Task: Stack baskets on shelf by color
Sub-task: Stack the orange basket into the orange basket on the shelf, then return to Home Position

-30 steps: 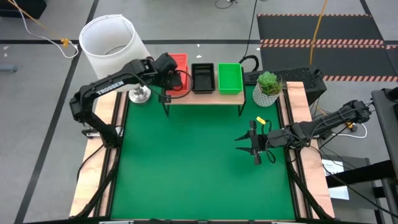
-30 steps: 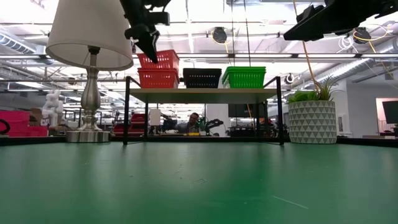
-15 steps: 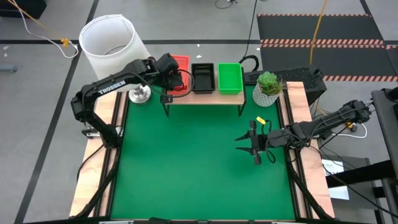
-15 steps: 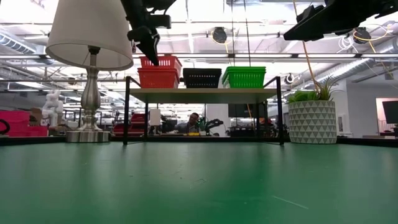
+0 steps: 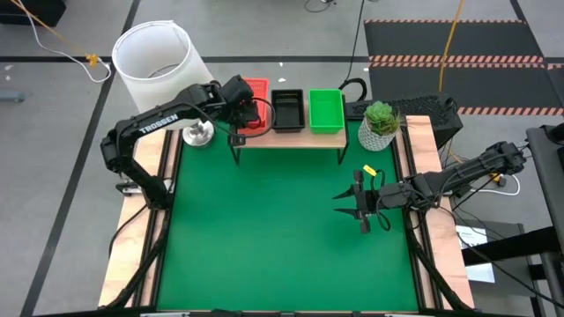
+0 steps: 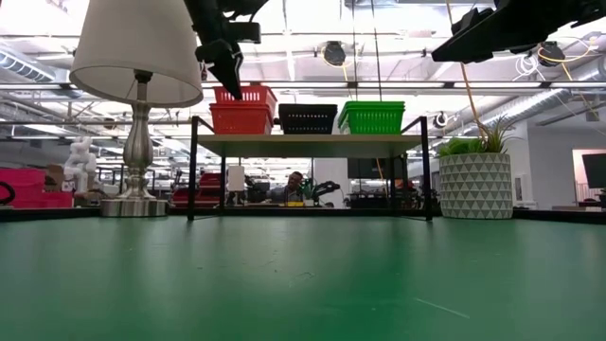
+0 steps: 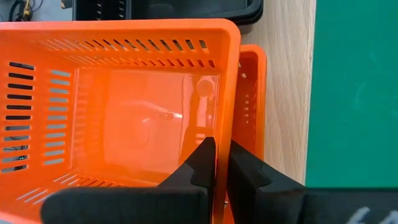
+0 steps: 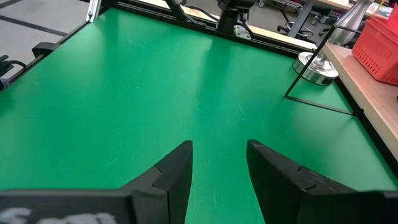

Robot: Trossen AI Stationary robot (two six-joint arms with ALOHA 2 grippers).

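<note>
Shelf (image 5: 291, 134): light wooden top on thin black legs, at the far edge of the green tabletop (image 5: 282, 238).

Baskets on the shelf, three groups in a row:
- orange-red stack (image 6: 242, 107), at the lamp-side end; top basket sits slightly off-square on the one beneath, as the left wrist view shows.
- black baskets (image 6: 308, 117), middle.
- green baskets (image 6: 372, 116), at the plant-side end.
Count per stack cannot be told.

Left hand (image 7: 216, 168): over the orange-red stack, fingers nearly together, clamped on the near wall of the top orange-red basket (image 7: 124, 99).

Right hand (image 5: 359, 204): waits above the tabletop near its right edge, well apart from the shelf, fingers apart, holding nothing.

Other items: lamp (image 6: 138, 104) with white shade beside the shelf's orange-red end; potted plant (image 6: 476, 175) in a patterned pot beside the green end.
</note>
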